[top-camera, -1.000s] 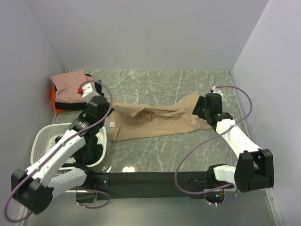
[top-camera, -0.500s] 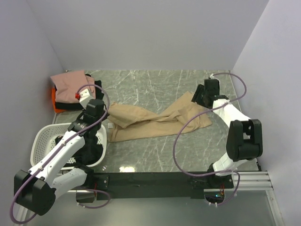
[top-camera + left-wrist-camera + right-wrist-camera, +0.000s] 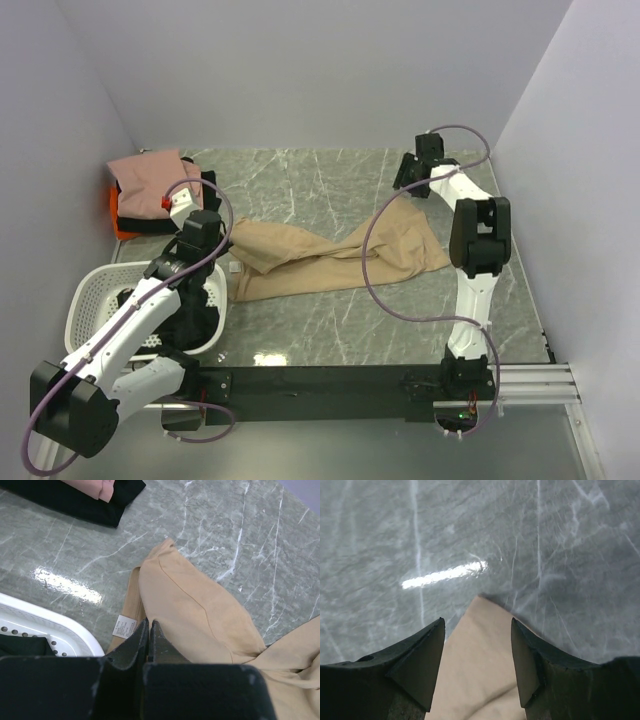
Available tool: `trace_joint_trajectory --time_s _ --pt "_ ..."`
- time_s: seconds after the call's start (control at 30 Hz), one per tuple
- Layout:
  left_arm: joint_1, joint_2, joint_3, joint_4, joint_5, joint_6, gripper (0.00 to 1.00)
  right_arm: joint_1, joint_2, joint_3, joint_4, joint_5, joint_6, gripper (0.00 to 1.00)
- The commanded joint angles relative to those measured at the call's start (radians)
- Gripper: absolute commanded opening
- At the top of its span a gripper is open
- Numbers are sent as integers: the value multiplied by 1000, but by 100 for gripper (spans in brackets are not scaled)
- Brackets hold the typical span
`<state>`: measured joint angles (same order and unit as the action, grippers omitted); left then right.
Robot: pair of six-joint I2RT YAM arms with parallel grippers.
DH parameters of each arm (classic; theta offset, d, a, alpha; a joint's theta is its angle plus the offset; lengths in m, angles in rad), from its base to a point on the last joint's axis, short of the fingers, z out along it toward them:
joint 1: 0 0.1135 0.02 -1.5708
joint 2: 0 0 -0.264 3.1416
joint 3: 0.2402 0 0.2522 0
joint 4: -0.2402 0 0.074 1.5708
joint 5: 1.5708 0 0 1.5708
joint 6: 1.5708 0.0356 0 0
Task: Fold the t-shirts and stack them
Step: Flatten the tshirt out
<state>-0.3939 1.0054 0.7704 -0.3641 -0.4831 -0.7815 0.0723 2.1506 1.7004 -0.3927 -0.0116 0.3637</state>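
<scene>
The tan-beige t-shirt [image 3: 330,258] lies crumpled across the middle of the table. My left gripper [image 3: 218,242] is shut on its left edge, beside a white label [image 3: 123,627]; the cloth [image 3: 200,615] spreads right of the shut fingers [image 3: 135,640]. My right gripper [image 3: 405,186] is open at the far right, just above the shirt's far corner [image 3: 475,670], which lies between the fingers untouched. A folded dusty pink shirt [image 3: 148,180] lies on a black one [image 3: 75,500] and an orange one [image 3: 120,225] at the far left.
A white perforated basket [image 3: 95,285] stands at the near left, under my left arm, with dark cloth [image 3: 190,320] in it; its rim [image 3: 50,625] shows in the left wrist view. Walls close in the left, back and right sides.
My right gripper has swung toward the far wall. The shirt lies much as before. My left gripper shifted slightly, still holding.
</scene>
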Motion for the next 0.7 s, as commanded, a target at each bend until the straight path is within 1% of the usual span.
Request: trace_joint_trajectory --time_s 0.0,0.17,0.43,0.5,0.53,0.67 --pt "6 -2 15 27 12 19 0 15 40 102 -95 30 -34 62" --pt "7 -2 15 31 24 22 1 23 100 177 -136 48 -39 62" --pt "7 -16 17 27 29 24 1 40 232 359 -305 90 -63 62" --pt "7 -22 17 27 26 24 1 46 242 381 -328 91 -71 62" --pt "7 -25 15 25 26 24 1 46 245 381 -333 99 -71 60" --pt "7 -31 13 24 23 22 1 55 238 369 -327 120 -74 61"
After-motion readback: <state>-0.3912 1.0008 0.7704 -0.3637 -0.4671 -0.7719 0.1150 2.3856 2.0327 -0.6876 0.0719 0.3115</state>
